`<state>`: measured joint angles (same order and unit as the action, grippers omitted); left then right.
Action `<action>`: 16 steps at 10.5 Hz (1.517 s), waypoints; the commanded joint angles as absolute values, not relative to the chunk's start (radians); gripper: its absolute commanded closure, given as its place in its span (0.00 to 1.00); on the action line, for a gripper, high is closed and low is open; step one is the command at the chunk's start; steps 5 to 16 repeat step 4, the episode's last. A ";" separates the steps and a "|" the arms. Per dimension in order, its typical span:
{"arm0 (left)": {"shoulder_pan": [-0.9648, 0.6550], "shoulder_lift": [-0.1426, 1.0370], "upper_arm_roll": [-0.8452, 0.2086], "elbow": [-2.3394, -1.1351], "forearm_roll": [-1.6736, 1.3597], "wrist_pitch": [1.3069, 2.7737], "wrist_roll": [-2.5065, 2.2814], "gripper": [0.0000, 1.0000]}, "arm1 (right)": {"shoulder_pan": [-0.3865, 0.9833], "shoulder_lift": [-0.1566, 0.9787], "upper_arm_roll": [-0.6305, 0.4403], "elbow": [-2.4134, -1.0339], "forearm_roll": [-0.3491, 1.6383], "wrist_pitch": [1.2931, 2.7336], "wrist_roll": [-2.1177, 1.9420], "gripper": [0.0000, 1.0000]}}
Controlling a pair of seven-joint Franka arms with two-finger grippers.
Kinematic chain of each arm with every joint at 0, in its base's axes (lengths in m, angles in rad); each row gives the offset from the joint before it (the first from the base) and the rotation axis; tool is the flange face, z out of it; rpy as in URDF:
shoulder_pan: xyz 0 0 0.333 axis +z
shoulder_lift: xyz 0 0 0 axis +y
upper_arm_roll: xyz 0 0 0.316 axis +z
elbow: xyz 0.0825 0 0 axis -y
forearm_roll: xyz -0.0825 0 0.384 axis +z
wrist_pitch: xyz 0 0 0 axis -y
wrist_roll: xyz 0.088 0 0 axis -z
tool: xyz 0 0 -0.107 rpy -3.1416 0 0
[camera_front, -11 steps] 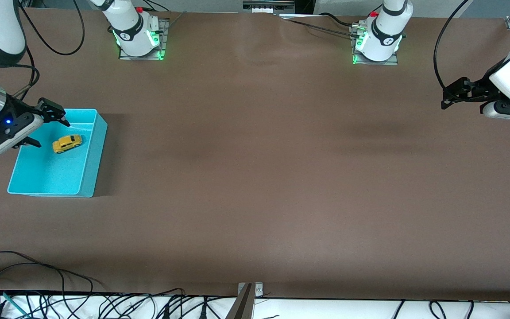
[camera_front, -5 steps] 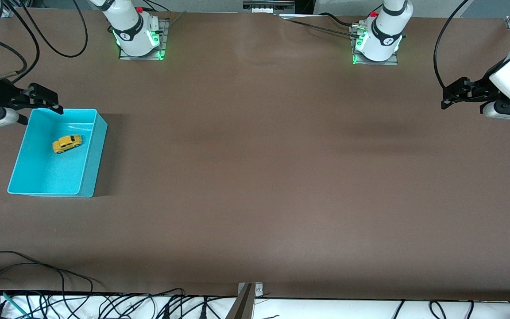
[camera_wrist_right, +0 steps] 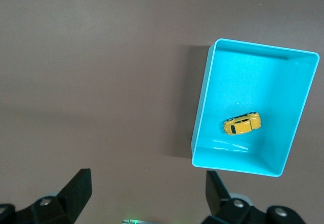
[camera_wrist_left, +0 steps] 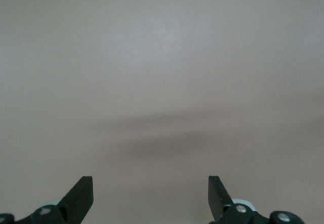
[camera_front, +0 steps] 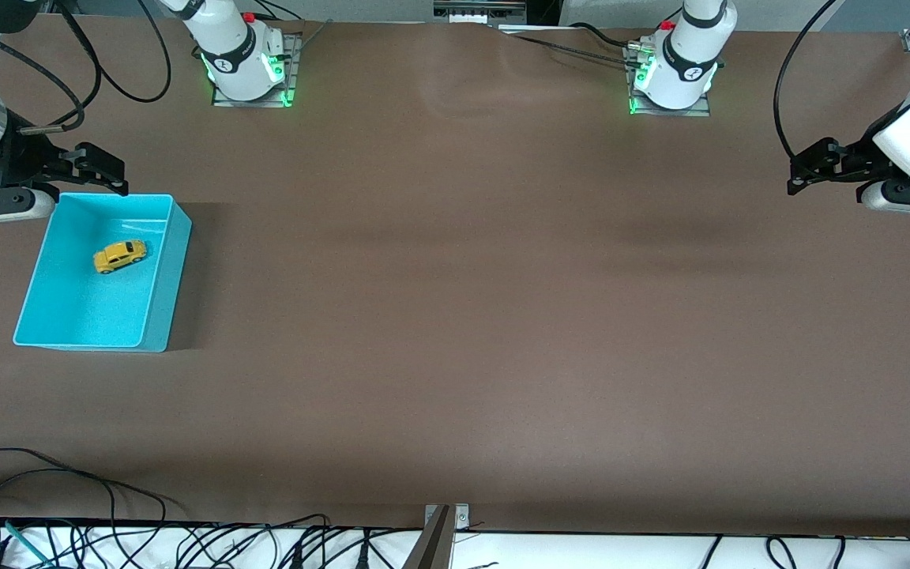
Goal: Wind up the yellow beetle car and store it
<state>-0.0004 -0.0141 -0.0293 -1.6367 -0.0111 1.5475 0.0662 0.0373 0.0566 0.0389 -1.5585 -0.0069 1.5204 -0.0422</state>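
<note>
The yellow beetle car [camera_front: 120, 256] lies on the floor of a turquoise bin [camera_front: 177, 261] at the right arm's end of the table. It also shows in the right wrist view [camera_wrist_right: 243, 123], inside the bin [camera_wrist_right: 202, 107]. My right gripper [camera_front: 107, 170] is open and empty, up in the air over the table just outside the bin's rim that is farthest from the front camera; its own view [camera_wrist_right: 147, 188] shows both fingers wide apart. My left gripper [camera_front: 806, 167] is open and empty and waits over the left arm's end of the table; its view [camera_wrist_left: 151, 193] shows bare table only.
The brown table [camera_front: 455, 316] holds nothing else. The two arm bases [camera_front: 246, 67] [camera_front: 676, 75] stand along the edge farthest from the front camera. Loose cables [camera_front: 68, 506] lie at the edge nearest the front camera.
My right gripper has drawn back from over the bin toward the arm bases, open and empty. The car stays in the bin. The left arm has not moved.
</note>
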 commanded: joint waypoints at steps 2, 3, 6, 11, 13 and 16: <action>0.008 -0.005 -0.035 -1.615 -0.028 1.542 0.058 0.00 | 0.037 0.058 0.037 -1.529 -0.040 1.497 -0.026 0.00; 0.008 -0.005 -0.035 -1.617 -0.028 1.542 0.058 0.00 | 0.037 0.058 0.035 -1.529 -0.037 1.499 -0.025 0.00; 0.008 -0.005 -0.035 -1.615 -0.028 1.542 0.058 0.00 | 0.037 0.058 0.035 -1.529 -0.035 1.497 -0.022 0.00; 0.008 -0.005 -0.035 -1.615 -0.028 1.542 0.058 0.00 | 0.037 0.058 0.035 -1.529 -0.035 1.497 -0.022 0.00; 0.008 -0.005 -0.035 -1.615 -0.028 1.542 0.058 0.00 | 0.037 0.058 0.035 -1.529 -0.035 1.497 -0.022 0.00; 0.008 -0.005 -0.035 -1.615 -0.028 1.542 0.058 0.00 | 0.037 0.058 0.035 -1.529 -0.035 1.497 -0.022 0.00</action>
